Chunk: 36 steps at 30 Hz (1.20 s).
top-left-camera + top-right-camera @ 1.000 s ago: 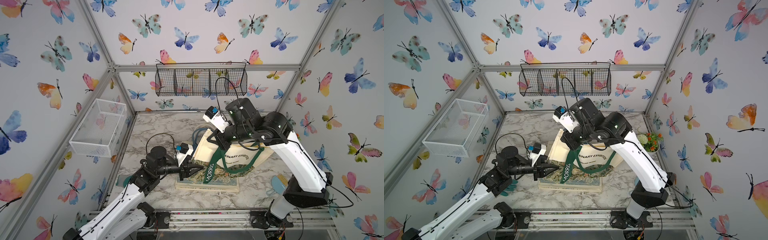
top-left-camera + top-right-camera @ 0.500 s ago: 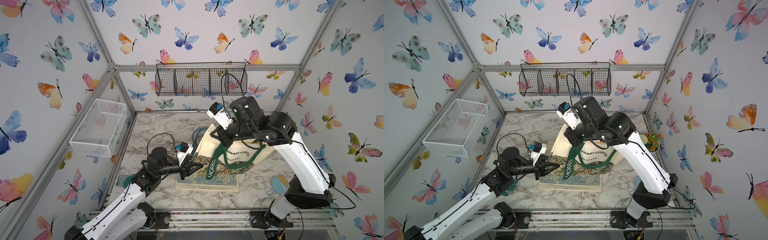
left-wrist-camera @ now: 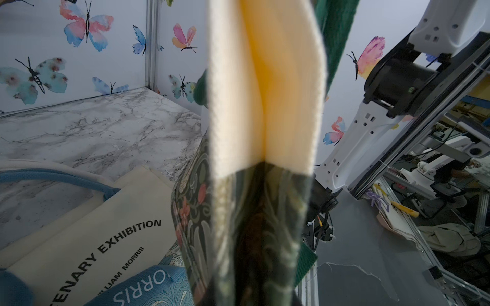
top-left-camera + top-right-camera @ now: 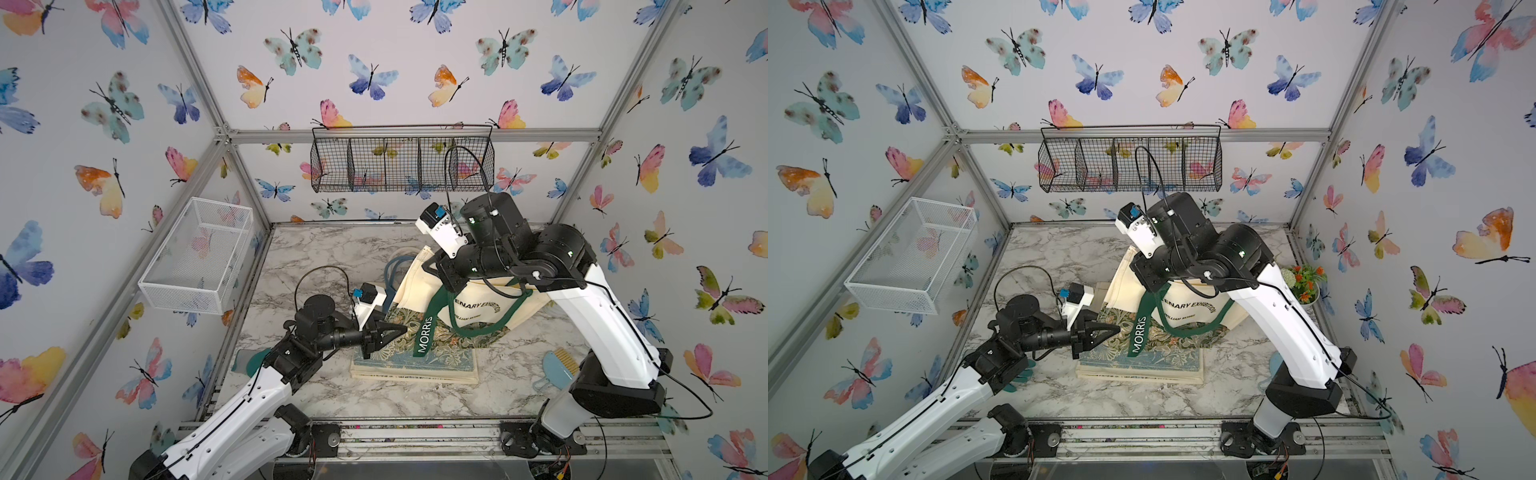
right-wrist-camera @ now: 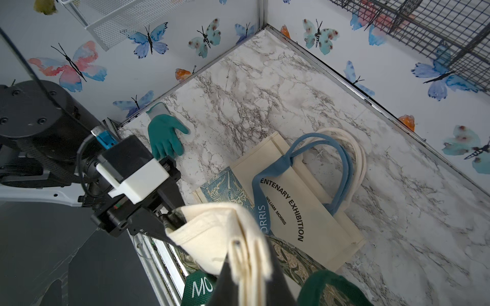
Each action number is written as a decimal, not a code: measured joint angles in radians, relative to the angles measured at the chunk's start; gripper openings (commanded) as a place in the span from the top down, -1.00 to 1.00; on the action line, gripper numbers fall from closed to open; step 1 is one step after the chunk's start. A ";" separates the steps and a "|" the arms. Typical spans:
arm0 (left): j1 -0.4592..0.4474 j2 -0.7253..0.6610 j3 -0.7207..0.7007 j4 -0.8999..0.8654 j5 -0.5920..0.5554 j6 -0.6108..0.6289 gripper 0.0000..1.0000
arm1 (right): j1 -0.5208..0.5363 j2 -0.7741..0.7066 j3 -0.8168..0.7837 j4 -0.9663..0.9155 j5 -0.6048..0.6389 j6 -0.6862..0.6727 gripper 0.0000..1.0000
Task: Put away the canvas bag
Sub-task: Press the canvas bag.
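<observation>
The canvas bag [image 4: 478, 307] [image 4: 1187, 309] is cream with a dark floral lower band and green handles; one handle strap [image 4: 424, 338] reads MORRIS. It hangs tilted over a flat stack of other bags. My right gripper [image 4: 442, 286] [image 4: 1148, 286] is shut on its upper cream edge; in the right wrist view the folded cloth [image 5: 212, 233] sits between the jaws of that gripper [image 5: 246, 265]. My left gripper [image 4: 405, 328] [image 4: 1119, 328] is shut on the bag's lower floral corner, also seen in the right wrist view [image 5: 169, 225]. Cloth [image 3: 265, 106] fills the left wrist view and hides the jaws.
Under the held bag lie flat bags with blue and cream handles [image 5: 299, 201]. A black wire basket [image 4: 401, 160] hangs on the back wall, a white mesh basket [image 4: 199, 253] on the left wall. A green glove [image 5: 164, 135], a blue brush [image 4: 559, 365] and a flower pot [image 4: 1304, 282] stand around.
My left gripper shut on the bag's floral corner. The right arm rose a little, taking the bag's upper edge with it.
</observation>
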 measured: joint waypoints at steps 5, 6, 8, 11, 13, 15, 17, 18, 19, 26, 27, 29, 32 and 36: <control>-0.013 0.008 0.001 0.006 -0.003 -0.003 0.30 | -0.003 -0.005 0.000 -0.001 0.002 -0.004 0.97; -0.018 0.008 0.001 0.008 -0.004 -0.006 0.79 | -0.003 -0.005 0.000 -0.001 0.003 -0.004 0.97; -0.024 0.007 0.000 0.010 -0.014 -0.008 1.00 | -0.004 -0.006 0.000 -0.002 0.005 -0.004 0.97; -0.025 0.006 0.000 0.018 -0.021 -0.014 0.16 | -0.005 -0.007 0.000 -0.001 0.007 -0.005 0.97; -0.026 0.007 -0.002 0.024 -0.028 -0.020 -0.08 | -0.005 -0.008 0.000 -0.001 0.009 -0.005 0.97; -0.029 0.008 -0.006 0.040 -0.029 -0.026 -0.03 | -0.006 -0.009 0.000 0.000 0.013 -0.004 0.96; -0.035 0.008 -0.013 0.061 -0.030 -0.033 -0.01 | -0.008 -0.010 0.000 -0.001 0.016 -0.003 0.97; -0.036 0.008 -0.016 0.069 -0.030 -0.036 -0.02 | -0.008 -0.011 0.000 -0.001 0.016 -0.003 0.97; -0.037 0.010 -0.020 0.083 -0.032 -0.040 -0.05 | -0.009 -0.011 0.001 0.000 0.016 -0.003 0.97; -0.041 0.031 -0.024 0.149 -0.040 -0.049 -0.07 | -0.011 -0.013 0.023 -0.002 0.024 -0.003 0.97; -0.042 0.031 -0.024 0.151 -0.041 -0.049 -0.06 | -0.012 -0.014 0.023 -0.002 0.027 -0.003 0.97; -0.045 0.031 -0.024 0.152 -0.047 -0.051 0.57 | -0.013 -0.014 0.023 -0.002 0.028 -0.003 0.97; -0.046 0.031 -0.025 0.150 -0.061 -0.051 1.00 | -0.013 -0.016 0.023 -0.006 0.028 -0.003 0.97; -0.046 0.032 -0.023 0.146 -0.067 -0.047 1.00 | -0.013 -0.019 0.023 -0.005 0.029 -0.004 0.96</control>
